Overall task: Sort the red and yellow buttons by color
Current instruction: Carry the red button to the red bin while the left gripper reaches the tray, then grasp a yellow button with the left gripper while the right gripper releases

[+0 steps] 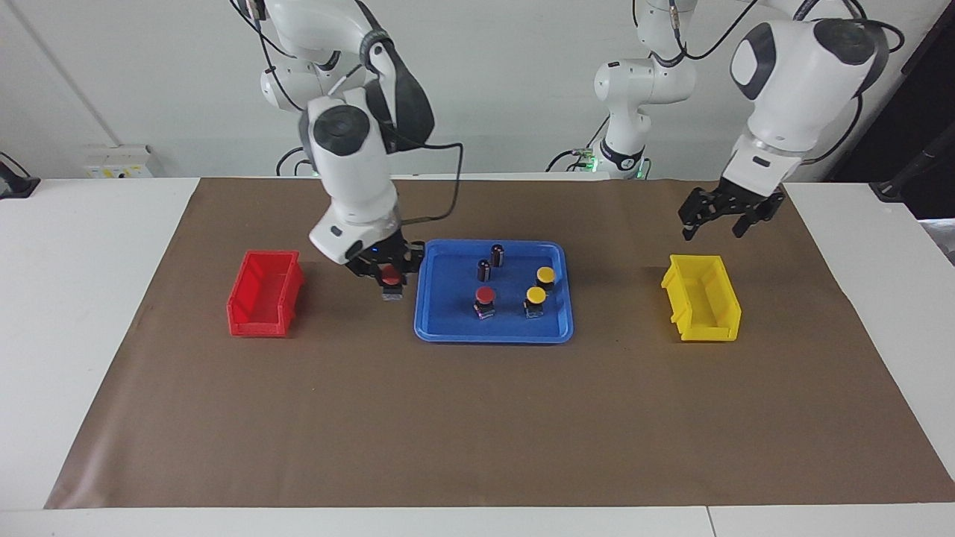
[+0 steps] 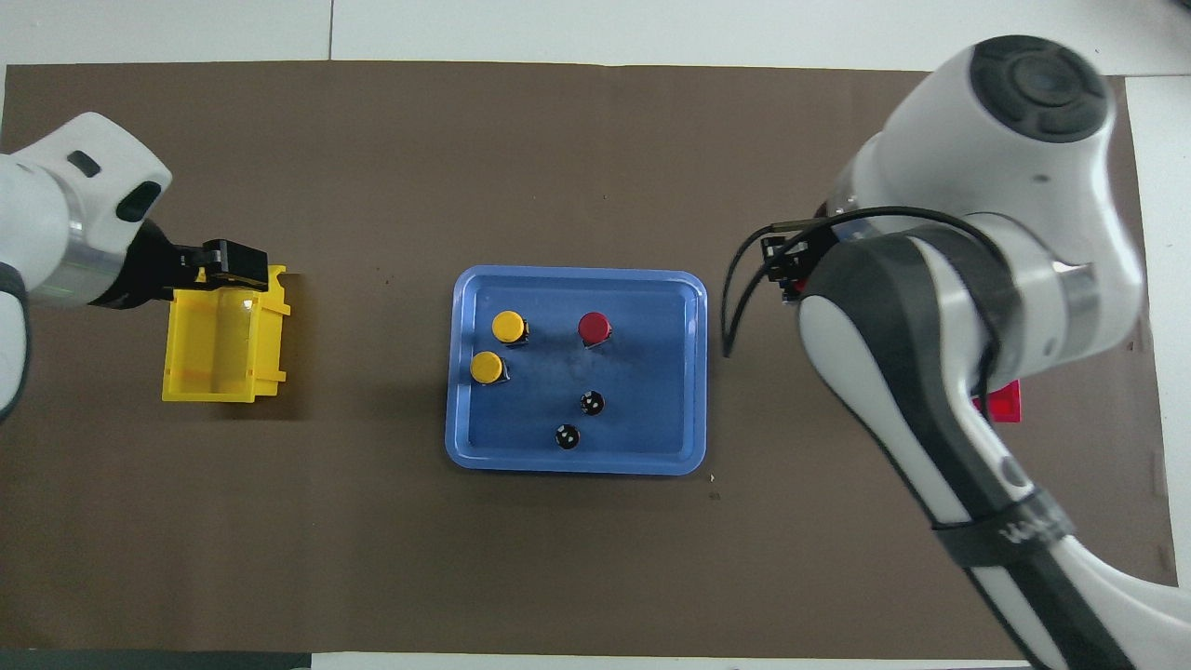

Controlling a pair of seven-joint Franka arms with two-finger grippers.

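My right gripper (image 1: 389,276) is shut on a red button (image 1: 390,281) and holds it in the air between the blue tray (image 1: 440,313) and the red bin (image 1: 262,294). In the tray stand one red button (image 1: 485,297) (image 2: 594,328) and two yellow buttons (image 1: 546,276) (image 1: 535,296), which also show in the overhead view (image 2: 508,326) (image 2: 487,367). My left gripper (image 1: 715,222) (image 2: 228,263) is open and empty, up in the air over one end of the yellow bin (image 1: 701,307) (image 2: 221,349). In the overhead view my right arm hides the held button.
Two dark capless cylinders (image 1: 498,253) (image 1: 484,269) stand in the tray (image 2: 475,437) nearer to the robots than the buttons. The red bin (image 2: 1000,405) is mostly covered by my right arm in the overhead view. A brown mat (image 1: 477,418) covers the table.
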